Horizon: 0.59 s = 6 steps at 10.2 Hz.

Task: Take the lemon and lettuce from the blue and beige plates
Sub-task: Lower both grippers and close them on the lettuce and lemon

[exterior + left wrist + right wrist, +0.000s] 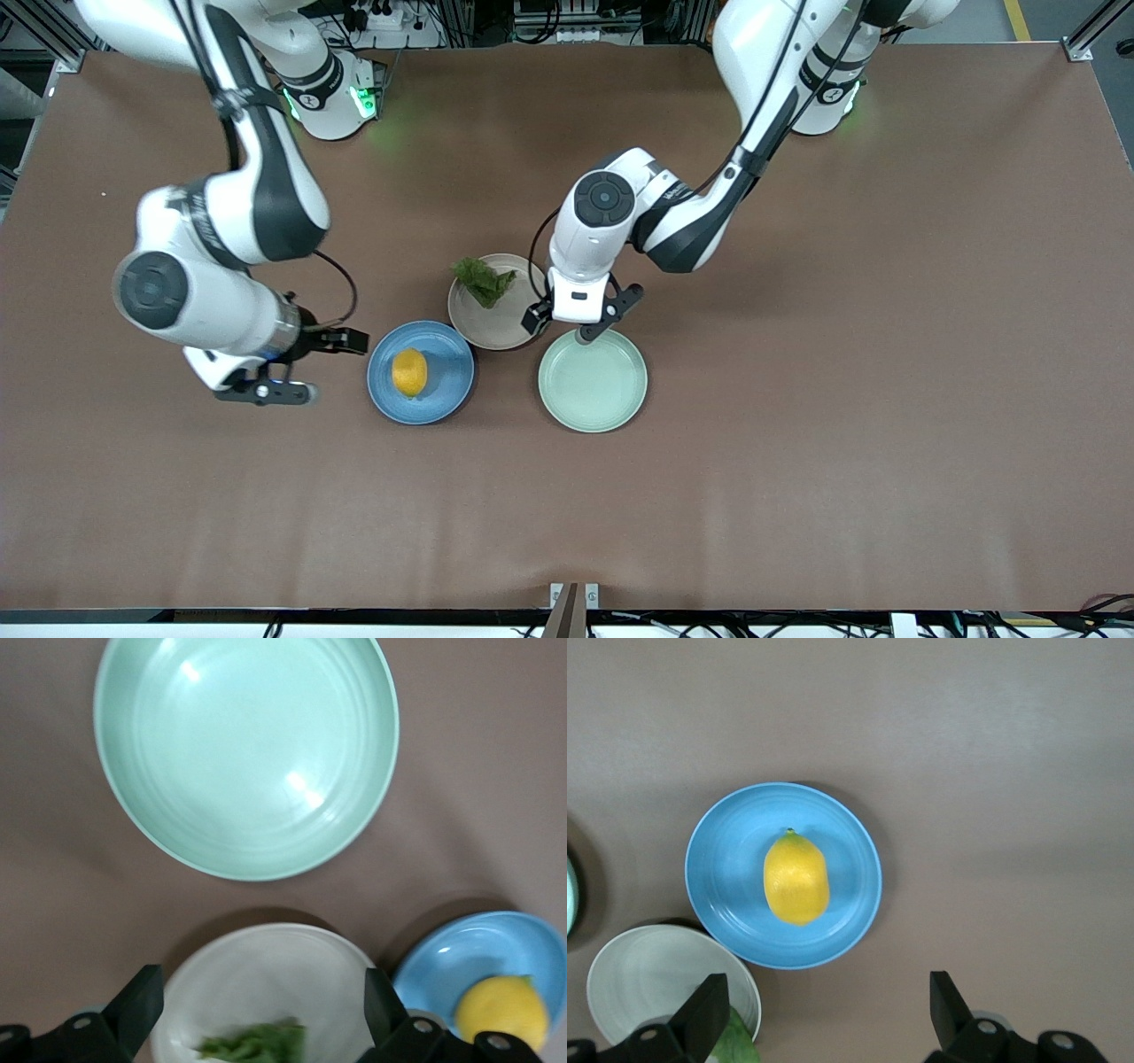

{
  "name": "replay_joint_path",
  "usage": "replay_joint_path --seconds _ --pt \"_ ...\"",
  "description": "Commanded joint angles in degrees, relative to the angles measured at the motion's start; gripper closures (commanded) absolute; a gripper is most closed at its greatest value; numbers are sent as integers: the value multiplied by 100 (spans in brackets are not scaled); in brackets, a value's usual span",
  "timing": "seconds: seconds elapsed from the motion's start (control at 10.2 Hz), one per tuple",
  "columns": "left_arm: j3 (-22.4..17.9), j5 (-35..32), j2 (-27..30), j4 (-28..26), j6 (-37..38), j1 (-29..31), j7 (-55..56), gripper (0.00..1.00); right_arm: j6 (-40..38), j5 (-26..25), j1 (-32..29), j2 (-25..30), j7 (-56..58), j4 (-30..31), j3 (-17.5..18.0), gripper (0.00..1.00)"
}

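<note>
Presently we list: lemon (409, 371) on the blue plate (447, 394), lettuce (484, 281) on the beige plate (496, 332), both untouched. Right gripper (292, 365), open, beside the blue plate; left gripper (560, 325), open, between the beige and mint-green plate (593, 381), ready to descend.

— What does the work surface look like?
— A wide brown table (797, 496), matte, with faint creases running across it.
— And around it?
— Aluminium frame rails (1094, 31) at the corners, cables and a power strip (381, 18) along the top edge, a yellow floor stripe (1017, 18), and soft green glow on the arms' bases.
</note>
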<state>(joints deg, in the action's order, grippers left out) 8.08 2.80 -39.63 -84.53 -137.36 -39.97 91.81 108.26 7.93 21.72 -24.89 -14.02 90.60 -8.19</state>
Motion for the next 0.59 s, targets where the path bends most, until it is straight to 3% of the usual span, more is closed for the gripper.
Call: replay_joint_path --seconds 0.0,0.2,0.49 --pt "-61 89 -264 156 -641 -221 818 0 264 51 183 -226 -30 -16 -42 0" --pt "-61 89 -317 156 -696 -292 1013 0 606 51 289 -454 -13 1 -42 0" --pt "-52 97 -300 235 -731 -310 2019 0 1554 51 351 -517 119 675 -42 0"
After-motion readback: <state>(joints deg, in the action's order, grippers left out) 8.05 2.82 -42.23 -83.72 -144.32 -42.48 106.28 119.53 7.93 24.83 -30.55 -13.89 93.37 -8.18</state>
